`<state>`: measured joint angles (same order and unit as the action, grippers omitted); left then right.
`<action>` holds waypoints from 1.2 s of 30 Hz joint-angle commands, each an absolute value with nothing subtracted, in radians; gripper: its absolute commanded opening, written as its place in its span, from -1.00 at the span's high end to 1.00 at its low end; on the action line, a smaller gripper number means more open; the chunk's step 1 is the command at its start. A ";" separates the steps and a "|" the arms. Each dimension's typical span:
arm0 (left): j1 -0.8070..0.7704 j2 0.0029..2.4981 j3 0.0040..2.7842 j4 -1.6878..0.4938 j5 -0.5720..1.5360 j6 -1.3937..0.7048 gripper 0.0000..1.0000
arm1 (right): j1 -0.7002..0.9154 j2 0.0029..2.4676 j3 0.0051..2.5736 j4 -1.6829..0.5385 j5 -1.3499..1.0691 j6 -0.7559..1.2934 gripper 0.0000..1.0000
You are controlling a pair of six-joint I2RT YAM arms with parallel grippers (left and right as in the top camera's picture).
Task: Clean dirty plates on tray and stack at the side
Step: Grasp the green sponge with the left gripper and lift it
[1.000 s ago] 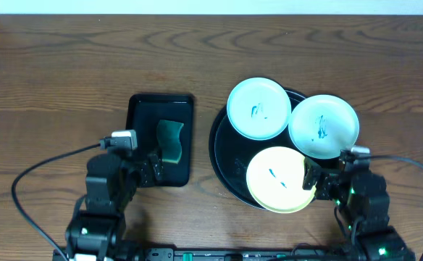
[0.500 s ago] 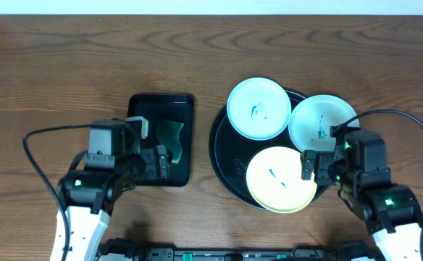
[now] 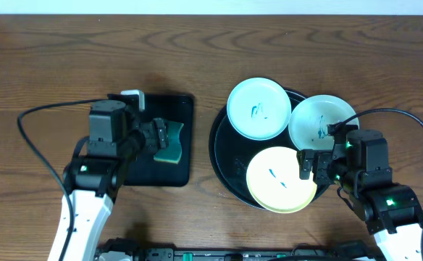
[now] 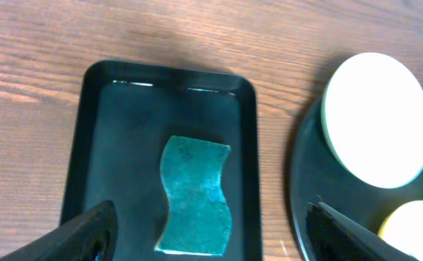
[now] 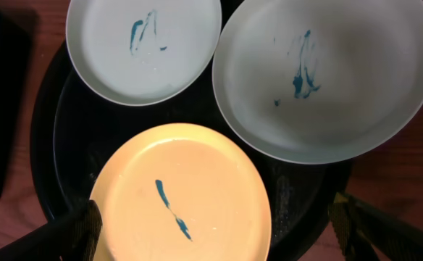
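Three plates lie on the round black tray [image 3: 229, 156]: a mint-white plate [image 3: 258, 109] at the back, a second mint-white plate [image 3: 324, 125] overhanging the right rim, and a pale yellow plate [image 3: 280, 179] at the front. Each bears a blue-green scribble. My right gripper [image 3: 314, 168] hangs open above the yellow plate's right edge. In the right wrist view the yellow plate [image 5: 182, 196] sits between the wide fingers [image 5: 74, 232], with both mint plates [image 5: 143, 47] [image 5: 327, 80] beyond it. My left gripper [image 3: 161, 138] is open over the rectangular tray and holds nothing.
A rectangular black tray [image 3: 175, 174] left of the round tray holds a green wavy sponge [image 3: 169, 143]. In the left wrist view the sponge [image 4: 195, 196] lies on that tray [image 4: 124, 130], between the spread fingers [image 4: 88, 235]. Brown wooden table [image 3: 52, 65] surrounds everything.
The left arm has swung away from the front edge and over the rectangular tray toward the sponge. The right arm rose over the yellow plate's edge, then held still.
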<state>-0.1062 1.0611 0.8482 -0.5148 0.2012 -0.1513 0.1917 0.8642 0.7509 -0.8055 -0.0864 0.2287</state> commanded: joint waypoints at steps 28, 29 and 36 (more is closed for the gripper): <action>-0.214 1.611 0.868 -0.411 0.119 -0.136 -0.19 | 0.174 0.864 0.768 -0.805 -0.095 0.216 -0.99; -0.214 1.611 0.868 -0.408 0.119 -0.136 -0.18 | 0.174 0.864 0.768 -0.805 -0.095 0.216 -0.99; -0.215 1.612 0.868 -0.401 0.119 -0.136 -0.16 | 0.174 0.864 0.768 -0.805 -0.095 0.216 -0.98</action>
<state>-0.2134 1.6035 0.8486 -0.4034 0.1093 -0.1310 0.1917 0.8642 0.7509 -0.8051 -0.0906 0.2264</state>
